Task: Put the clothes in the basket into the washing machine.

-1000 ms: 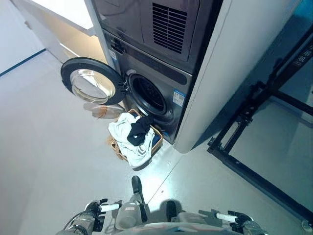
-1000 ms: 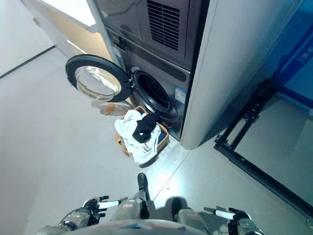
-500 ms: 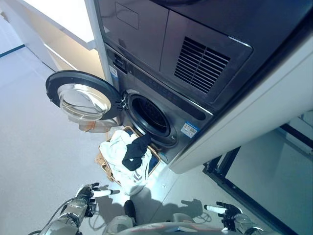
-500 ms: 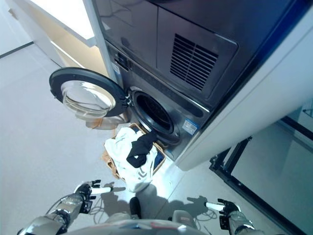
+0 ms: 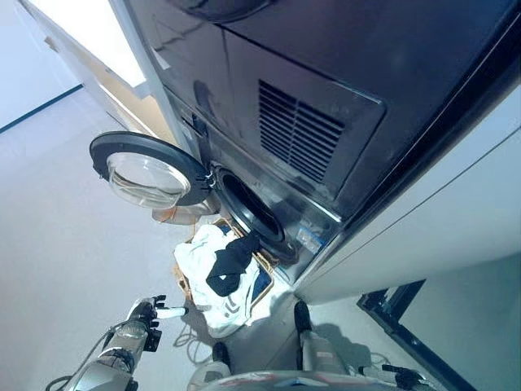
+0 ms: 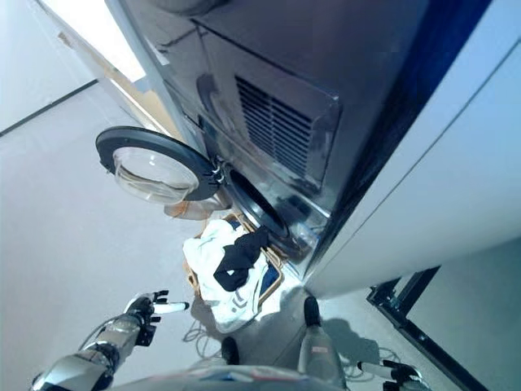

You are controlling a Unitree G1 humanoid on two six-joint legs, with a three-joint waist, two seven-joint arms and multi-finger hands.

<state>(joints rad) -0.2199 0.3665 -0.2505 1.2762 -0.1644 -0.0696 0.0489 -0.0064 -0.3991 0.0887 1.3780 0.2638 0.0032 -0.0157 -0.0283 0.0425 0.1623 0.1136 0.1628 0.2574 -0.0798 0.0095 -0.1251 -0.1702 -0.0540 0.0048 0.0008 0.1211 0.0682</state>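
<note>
L hand (image 5: 145, 314) hangs low w/ fingers spread, holding nothing. Basket (image 5: 262, 283) of clothes (image 5: 210, 273) sits just ahead-right of it, below washer's open door (image 5: 150, 170). R hand (image 6: 397, 374): can't tell.

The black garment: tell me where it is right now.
The black garment lies on top of the white clothes in the basket, on the floor just below the washing machine's open drum, centre-left in both views.

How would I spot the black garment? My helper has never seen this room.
Find the washing machine with its round door swung open. A basket stands on the floor below its opening, heaped with white clothes. The black garment lies on top, not the dark navy piece at the right side.
</note>
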